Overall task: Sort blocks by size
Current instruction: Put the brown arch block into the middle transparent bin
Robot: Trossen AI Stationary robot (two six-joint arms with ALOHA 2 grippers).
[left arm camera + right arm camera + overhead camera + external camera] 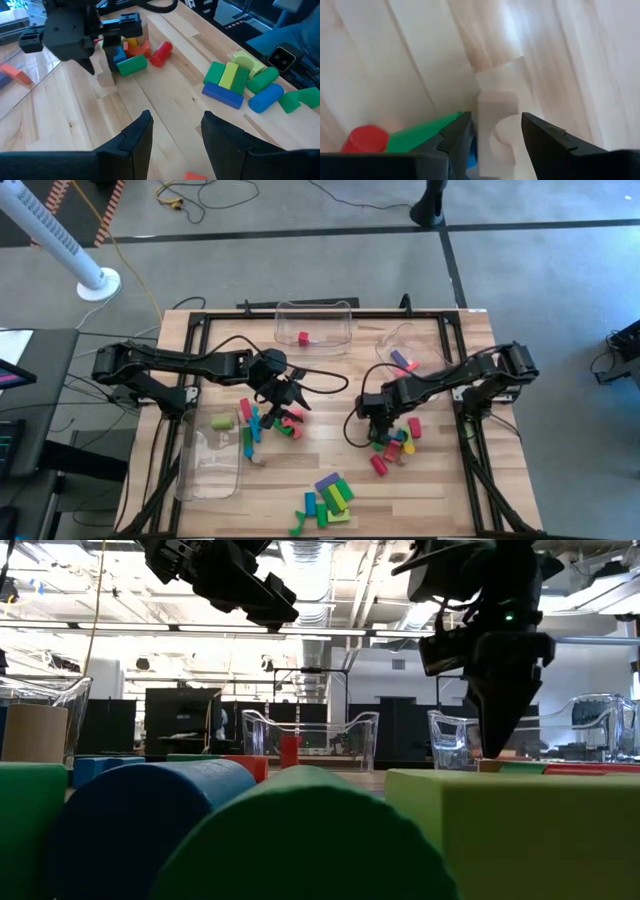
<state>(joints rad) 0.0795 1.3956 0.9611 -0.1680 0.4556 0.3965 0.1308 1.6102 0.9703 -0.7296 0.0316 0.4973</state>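
The blocks are scattered over the table (300, 480) in three clusters in the high view: one right of centre (397, 442) under the right arm, one left of centre (268, 423) under the left arm, and one at the bottom centre (328, 500) made up of green, blue, purple and yellow pieces. A single red block (303, 338) is seen inside the clear bin (314, 327) at the top centre, a purple block (403, 361) lies in a second bin (405, 346) at the upper right, and a green block (221, 421) lies at the top of the long bin (210, 455) at the lower left. The right gripper (377, 418) is held low over the right cluster; in the right wrist view its fingers are spread, with a pale arch block (499, 125) between the tips but not pinched, and a green block (422, 133) and a red cylinder (366, 138) at the lower left of that frame. The left gripper (287, 402) is poised above the left cluster, raised off the table in the low view; in the left wrist view its fingers (137, 137) are parted, with nothing between them.
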